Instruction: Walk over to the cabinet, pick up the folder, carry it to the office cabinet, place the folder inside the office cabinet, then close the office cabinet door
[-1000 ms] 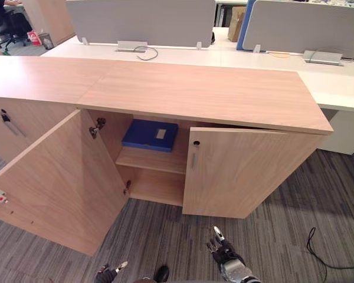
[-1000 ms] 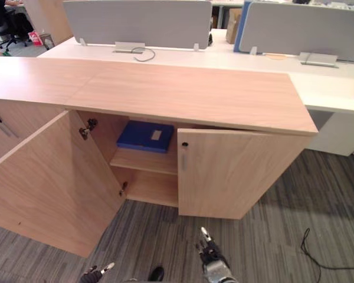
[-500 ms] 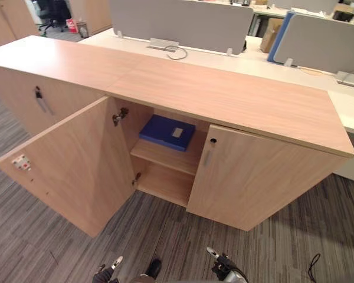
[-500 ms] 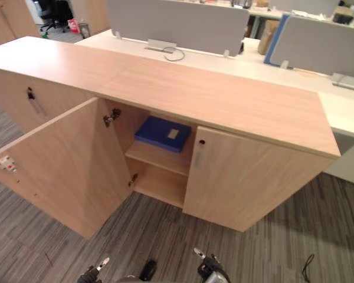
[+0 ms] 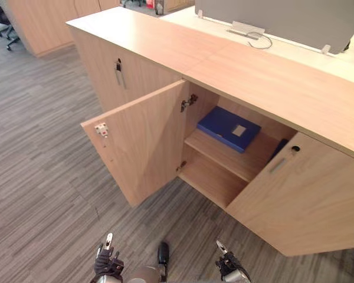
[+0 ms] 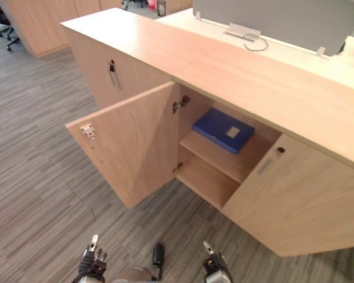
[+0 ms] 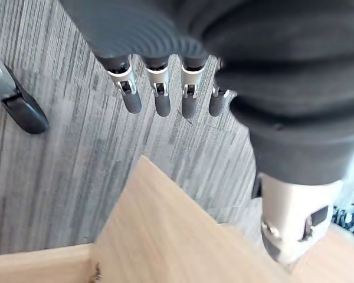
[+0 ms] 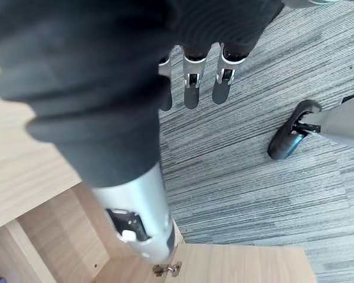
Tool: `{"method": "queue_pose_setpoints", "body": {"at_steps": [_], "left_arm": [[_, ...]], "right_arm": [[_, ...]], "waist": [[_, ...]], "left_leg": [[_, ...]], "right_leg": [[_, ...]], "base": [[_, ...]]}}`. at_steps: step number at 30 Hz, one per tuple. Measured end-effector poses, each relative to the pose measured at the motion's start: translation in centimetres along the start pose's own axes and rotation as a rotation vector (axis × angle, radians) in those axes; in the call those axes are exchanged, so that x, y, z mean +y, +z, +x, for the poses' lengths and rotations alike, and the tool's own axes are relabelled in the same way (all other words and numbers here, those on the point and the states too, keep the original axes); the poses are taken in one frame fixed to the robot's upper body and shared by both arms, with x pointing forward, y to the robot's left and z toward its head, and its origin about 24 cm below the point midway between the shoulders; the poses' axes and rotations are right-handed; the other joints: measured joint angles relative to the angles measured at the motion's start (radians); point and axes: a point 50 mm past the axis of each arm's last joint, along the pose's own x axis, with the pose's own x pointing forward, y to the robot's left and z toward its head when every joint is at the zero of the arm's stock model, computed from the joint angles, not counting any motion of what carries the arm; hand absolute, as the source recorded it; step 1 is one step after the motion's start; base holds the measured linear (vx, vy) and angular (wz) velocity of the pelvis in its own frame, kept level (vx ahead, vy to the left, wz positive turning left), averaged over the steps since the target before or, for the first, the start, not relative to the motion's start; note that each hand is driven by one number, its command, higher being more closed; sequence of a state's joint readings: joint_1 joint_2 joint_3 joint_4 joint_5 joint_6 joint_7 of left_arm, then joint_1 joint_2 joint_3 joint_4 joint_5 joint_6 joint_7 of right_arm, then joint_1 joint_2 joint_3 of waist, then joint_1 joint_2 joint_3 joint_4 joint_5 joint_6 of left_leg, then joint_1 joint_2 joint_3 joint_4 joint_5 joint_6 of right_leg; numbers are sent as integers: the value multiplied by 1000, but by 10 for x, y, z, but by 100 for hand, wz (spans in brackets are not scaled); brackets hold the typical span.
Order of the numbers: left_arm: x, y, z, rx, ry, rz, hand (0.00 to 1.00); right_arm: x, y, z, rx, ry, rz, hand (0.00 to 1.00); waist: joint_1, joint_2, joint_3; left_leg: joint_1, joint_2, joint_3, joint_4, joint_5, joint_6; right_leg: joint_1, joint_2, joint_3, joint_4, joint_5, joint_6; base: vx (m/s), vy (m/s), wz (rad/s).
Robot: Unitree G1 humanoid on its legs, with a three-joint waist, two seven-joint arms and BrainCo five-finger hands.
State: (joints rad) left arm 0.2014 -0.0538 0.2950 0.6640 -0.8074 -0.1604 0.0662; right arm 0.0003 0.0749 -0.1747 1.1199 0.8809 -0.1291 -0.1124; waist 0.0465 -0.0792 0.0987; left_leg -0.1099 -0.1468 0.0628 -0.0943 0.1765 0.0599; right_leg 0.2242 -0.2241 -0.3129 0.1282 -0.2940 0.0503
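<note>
The blue folder [image 5: 229, 128] lies flat on the upper shelf [image 5: 223, 154] inside the wooden cabinet [image 5: 271, 82], under the cabinet's top and well back from the shelf's front edge. It is in the same spot on the shelf as a second ago; neither hand touches it.

The left door [image 5: 144, 141] stands swung wide over the grey carpet [image 5: 41, 147], and the right door [image 5: 307, 200] is shut. None of this has moved. What has changed is the viewpoint: the whole scene has shifted and turned, so the camera has moved. The cabinet now runs off toward the lower right, and the open door sits in the middle of the eye views rather than at their left.

The left hand [image 5: 108, 263] and right hand [image 5: 231, 268] hang low, near the floor and well apart from the cabinet. Each wrist view shows the fingers [image 7: 156, 100] of the left and the fingers [image 8: 192, 88] of the right straight and relaxed, holding nothing.

With the folder already inside and both hands empty, the placing looks done. The shift seems to be the robot lining up with the open door, so closing it is likely the step left.
</note>
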Motion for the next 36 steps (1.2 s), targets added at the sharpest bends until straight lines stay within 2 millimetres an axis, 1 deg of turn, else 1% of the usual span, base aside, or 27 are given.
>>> {"method": "queue_pose_setpoints", "body": {"at_steps": [1, 3, 4, 5, 6, 7, 8, 9, 11, 12, 13, 14, 15, 16, 17, 19, 20, 22, 24, 26, 27, 29, 30, 31, 34, 36], "left_arm": [[-2, 2, 0, -8, -6, -14, 0], [-4, 7, 0, -27, -20, -33, 0], [-8, 15, -2, -56, -45, -40, 0], [-10, 19, -2, -71, -57, -43, 0], [-17, 28, -4, -113, -90, -29, 0], [-21, 34, -5, -137, -107, -20, 0], [-29, 46, -7, -195, -136, 36, 0], [-33, 56, -8, -238, -149, 86, 0], [-45, 82, -12, -370, -166, 261, 0], [-47, 88, -13, -401, -166, 304, 0], [-51, 101, -13, -456, -163, 384, 0], [-53, 107, -12, -481, -159, 422, 0], [-59, 127, -11, -551, -139, 540, 0], [-62, 139, -11, -595, -131, 623, 0], [-64, 142, -11, -608, -128, 655, 0], [-70, 157, -9, -651, -118, 738, 0], [-71, 160, -9, -658, -116, 754, 0], [-73, 170, -3, -658, -109, 793, 0], [-68, 176, 5, -635, -76, 816, 0], [-57, 185, 16, -584, -19, 840, 0], [-55, 188, 19, -574, -10, 847, 0], [-50, 201, 26, -550, 28, 856, 0], [-49, 205, 28, -544, 37, 857, 0], [-45, 213, 31, -532, 62, 848, 0], [-31, 229, 36, -488, 124, 799, 0], [-23, 227, 39, -439, 130, 785, 0]], "right_arm": [[-1, 1, 0, -3, -3, 11, 0], [-6, 2, 0, -2, -18, 38, 0], [-8, 3, 0, -4, -24, 32, 0], [-10, 3, 0, -3, -29, 33, 0], [-13, 4, 0, -5, -38, 33, 0], [-14, 5, 0, -6, -42, 27, 0], [-16, 5, -1, -8, -47, 29, 0], [-19, 5, -1, -6, -55, 31, 0], [-23, 7, -2, -15, -60, 29, 0], [-25, 7, -2, -16, -58, 32, 0], [-28, 9, -2, -26, -56, 54, 0], [-29, 10, -2, -29, -56, 59, 0], [-34, 13, -3, -33, -54, 39, 0], [-38, 14, -3, -31, -55, 48, 0], [-39, 14, -3, -31, -54, 54, 0], [-44, 14, -4, -28, -50, 78, 0], [-46, 14, -4, -26, -53, 86, 0], [-57, 11, -6, -18, -78, 114, 0], [-63, 10, -7, -12, -93, 132, 0], [-70, 10, -8, -11, -116, 170, 0], [-70, 10, -8, -10, -118, 173, 0], [-76, 11, -9, -19, -136, 221, 0], [-77, 11, -9, -20, -139, 228, 0], [-79, 12, -9, -28, -146, 253, 0], [-90, 14, -11, -44, -182, 320, 0], [-96, 17, -12, -55, -197, 340, 0]], "waist": [[1, -3, 1], [1, -2, -3], [2, -1, -5], [1, 0, -11], [1, 3, -17], [2, 4, -20], [5, 8, -22], [6, 15, -27], [2, 29, -40], [1, 33, -44], [0, 41, -54], [-1, 45, -57], [-4, 55, -75], [-5, 60, -88], [-5, 62, -92], [-5, 62, -101], [-5, 62, -103], [-6, 61, -117], [-6, 62, -124], [-3, 65, -128], [-3, 65, -128], [0, 68, -129], [1, 69, -129], [3, 73, -128], [4, 78, -133], [6, 82, -133]], "left_leg": [[4, -4, 0, 0, 8, 8], [15, -3, 1, 0, 11, 12], [25, 2, 6, 0, 8, 15], [25, 5, 8, 0, 6, 16], [27, 14, 15, 0, 0, 17], [29, 20, 19, 0, -3, 16], [41, 31, 34, 0, -11, 14], [48, 38, 45, 0, -17, 11], [76, 55, 77, 0, -35, 5], [80, 58, 85, -1, -38, 3], [83, 63, 97, -1, -43, -2], [83, 66, 103, -1, -45, -3], [78, 79, 118, -1, -49, -10], [78, 89, 130, -1, -52, -15], [80, 92, 134, -1, -53, -17], [90, 105, 148, 0, -60, -27], [92, 108, 151, 0, -62, -30], [96, 115, 160, 0, -64, -39], [104, 120, 175, 0, -62, -41], [120, 127, 202, 5, -65, -40], [124, 129, 206, 5, -65, -40], [136, 148, 217, 6, -65, -40], [139, 154, 220, 6, -65, -40], [148, 168, 226, 6, -65, -40], [158, 186, 243, 6, -64, -42], [162, 188, 259, 6, -64, -46]], "right_leg": [[6, -3, 0, 3, 7, 11], [5, -5, 6, 18, 34, 18], [7, -3, 14, 24, 55, 34], [6, -1, 15, 26, 63, 36], [2, 5, 18, 26, 79, 37], [2, 9, 18, 26, 87, 37], [2, 14, 23, 31, 98, 33], [0, 15, 29, 36, 102, 33], [0, 18, 50, 53, 109, 33], [-1, 19, 52, 56, 109, 33], [-5, 20, 53, 55, 109, 33], [-7, 21, 56, 54, 109, 33], [-23, 29, 78, 53, 110, 33], [-29, 35, 88, 52, 110, 33], [-30, 38, 95, 52, 110, 32], [-29, 47, 106, 49, 110, 32], [-29, 48, 109, 48, 110, 32], [-30, 51, 131, 44, 110, 31], [-29, 53, 144, 38, 111, 31], [-26, 59, 168, 35, 111, 30], [-26, 60, 174, 35, 111, 29], [-26, 76, 196, 35, 121, 13], [-26, 82, 203, 35, 126, 5], [-25, 89, 217, 35, 134, -7], [-28, 103, 249, 32, 139, -13], [-30, 106, 266, 27, 140, -13]], "base": [[82, 15, 25], [55, 25, -4], [47, 24, -13], [66, 26, -19], [51, 16, -15], [56, 10, -28], [27, -1, -36], [35, -5, -51], [37, -13, -52], [29, -23, -43], [12, -15, -29], [21, -44, -40], [33, -71, -39], [43, -84, -38], [50, -79, -27], [51, -77, -23], [51, -79, -20], [63, -73, -17], [70, -64, -28], [68, -62, -35], [59, -67, -29], [43, -106, -26], [15, -94, -28], [-6, -50, -24], [-44, -91, -29], [-76, -59, -31]]}}
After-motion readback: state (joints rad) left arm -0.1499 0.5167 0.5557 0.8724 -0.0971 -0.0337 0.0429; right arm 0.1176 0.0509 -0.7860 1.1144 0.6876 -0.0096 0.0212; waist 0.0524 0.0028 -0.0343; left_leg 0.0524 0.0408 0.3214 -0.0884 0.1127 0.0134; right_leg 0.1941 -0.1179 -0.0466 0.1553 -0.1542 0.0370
